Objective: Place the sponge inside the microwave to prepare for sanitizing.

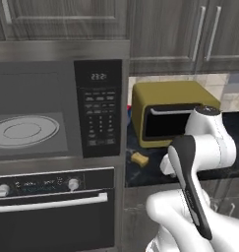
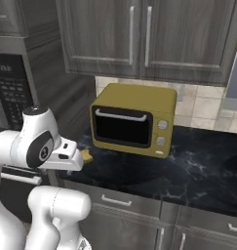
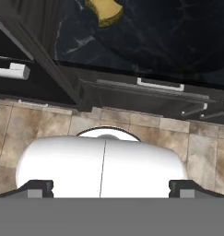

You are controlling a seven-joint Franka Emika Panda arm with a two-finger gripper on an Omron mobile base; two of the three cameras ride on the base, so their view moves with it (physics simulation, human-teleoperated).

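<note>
Yellow sponge point(image 1: 139, 159): a small soft block lying on the black marbled table point(image 2: 198, 166), just beside the lower left corner of the olive-yellow toaster oven point(image 2: 132, 119), between that oven and the microwave's point(image 1: 27, 108) keypad column point(image 1: 100, 108); nothing touches it.
Microwave: stands open to the left of the toaster oven, its grey cavity and round turntable point(image 1: 22, 131) exposed; the sponge is not yet inside.
Pincer point(image 3: 111, 188): in the hand view the two dark tips sit wide apart at the bottom corners, with nothing between them; it holds nothing and touches nothing, and it points down toward the drawer fronts and floor tiles, the sponge lying far up in that view.
Arm: folded in front of the table edge, near the toaster oven's left side.
Risk, approach: judged from here, the hand must move forward over the table, then down to the sponge; a low path could strike the drawer front or the table lip.
Risk, grasp: the sponge lies on open table in front of the toaster oven's lower left corner, so wide fingers may hit the oven or nudge the sponge away.
Risk, transfer: a soft block squeezed off-centre may slip out on the way to the cavity, or catch on the keypad column.
</note>
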